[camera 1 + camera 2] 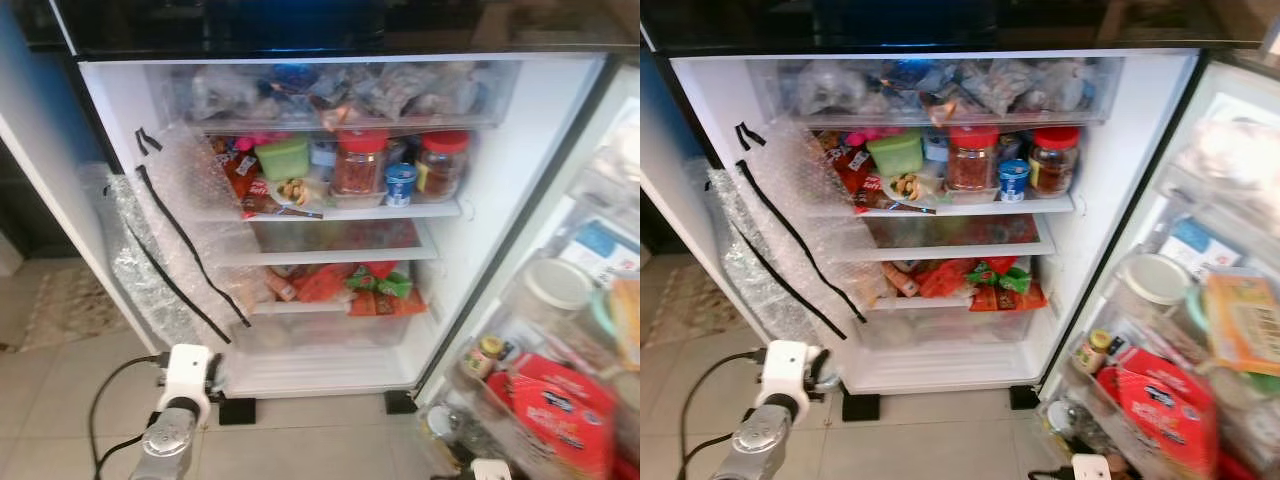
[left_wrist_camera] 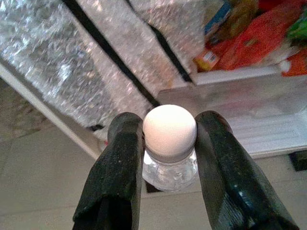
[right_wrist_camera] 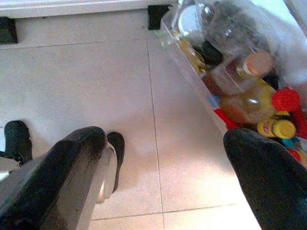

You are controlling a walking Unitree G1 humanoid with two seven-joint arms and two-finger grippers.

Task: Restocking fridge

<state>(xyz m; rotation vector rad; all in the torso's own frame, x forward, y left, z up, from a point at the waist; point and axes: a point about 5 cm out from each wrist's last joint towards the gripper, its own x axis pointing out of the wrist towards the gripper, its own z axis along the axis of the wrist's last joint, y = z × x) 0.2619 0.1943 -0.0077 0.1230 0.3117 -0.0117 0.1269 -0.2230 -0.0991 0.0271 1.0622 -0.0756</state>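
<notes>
The fridge (image 1: 520, 150) stands open before me, its shelves packed with food. In the left wrist view my left gripper (image 2: 169, 127) is shut on a small clear bottle (image 2: 170, 172) with a white cap, held just below the cap. It is low at the fridge's bottom left corner, near the bubble wrap; the left arm (image 1: 187, 378) reaches in from the bottom left. My right gripper (image 3: 165, 141) is open with nothing between its fingers, hanging over the tiled floor beside the door's lowest shelf (image 3: 192, 62).
Bubble wrap (image 1: 180, 220) with black tape covers the fridge's left wall. Red-lidded jars (image 1: 358, 160), a green tub (image 1: 283, 157) and a small cup sit on the upper shelf; red packets lie lower. The open door (image 1: 570, 340) on the right holds jars, bottles and a red pack.
</notes>
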